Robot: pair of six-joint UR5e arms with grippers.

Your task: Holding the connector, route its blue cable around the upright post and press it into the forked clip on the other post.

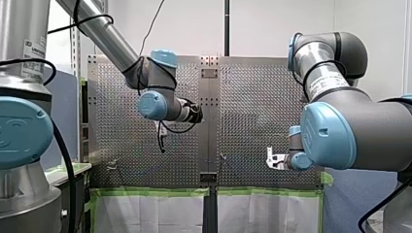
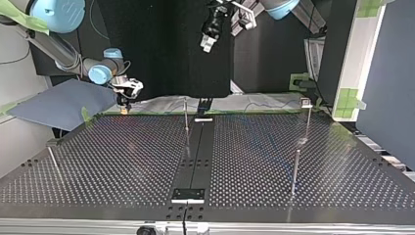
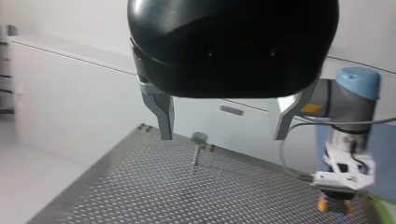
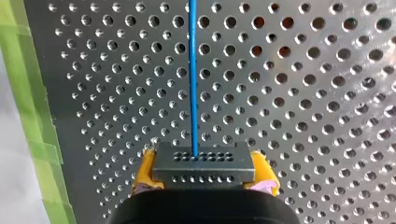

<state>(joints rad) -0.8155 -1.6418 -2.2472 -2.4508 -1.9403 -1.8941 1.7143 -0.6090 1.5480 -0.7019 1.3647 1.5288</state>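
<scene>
No legible text; label (image 1: 33, 54) on my left arm (image 1: 104, 34), print unreadable

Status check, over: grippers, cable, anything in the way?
Right gripper shut on connector, blue cable running straight ahead over the perforated table. Left gripper open, empty, raised off the table. Nothing seen in the way.

Silver arm tubes (image 1: 104, 34), pale blue joint caps (image 1: 328, 133), black cables (image 1: 63, 160), black left gripper (image 3: 223, 137), metal fingers (image 3: 164, 116), yellow-padded right gripper (image 4: 204, 173)

Perforated metal table (image 2: 117, 161), dark strip (image 2: 195, 156) down its middle, several thin posts (image 2: 295, 169) standing upright on it
</scene>
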